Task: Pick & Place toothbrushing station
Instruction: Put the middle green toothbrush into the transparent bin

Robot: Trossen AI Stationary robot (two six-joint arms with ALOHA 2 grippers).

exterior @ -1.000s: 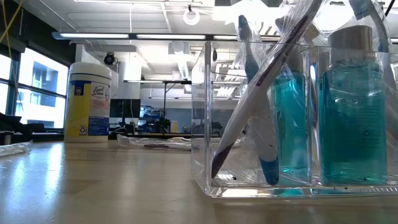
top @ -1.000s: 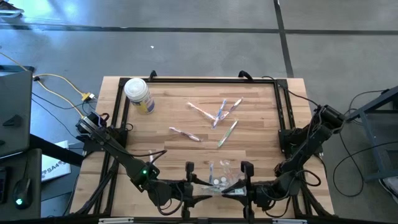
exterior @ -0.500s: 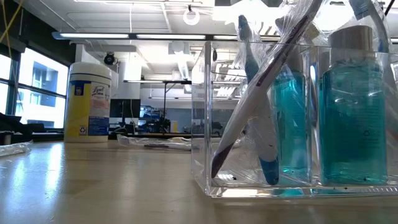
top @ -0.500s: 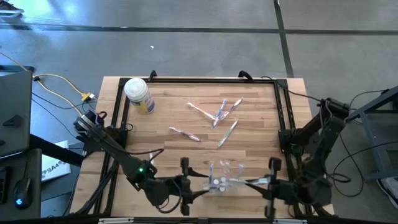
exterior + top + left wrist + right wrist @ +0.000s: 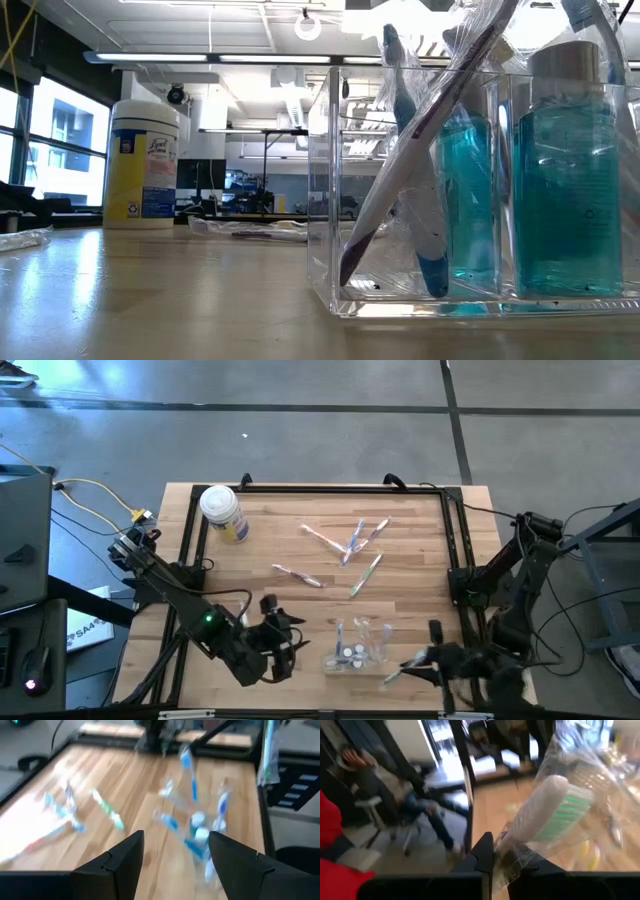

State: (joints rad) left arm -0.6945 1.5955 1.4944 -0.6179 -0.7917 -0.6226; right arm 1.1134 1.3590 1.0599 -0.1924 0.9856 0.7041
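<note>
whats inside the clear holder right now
In the clear holder, the low view shows wrapped toothbrushes leaning against its wall and two bottles of teal liquid. The picture's right edge cuts off anything farther along.

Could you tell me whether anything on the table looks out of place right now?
Yes: several wrapped toothbrushes lie scattered mid-table rather than in the clear holder. The right end effector, beside the holder, is shut on a wrapped green toothbrush. The left end effector is open.
</note>
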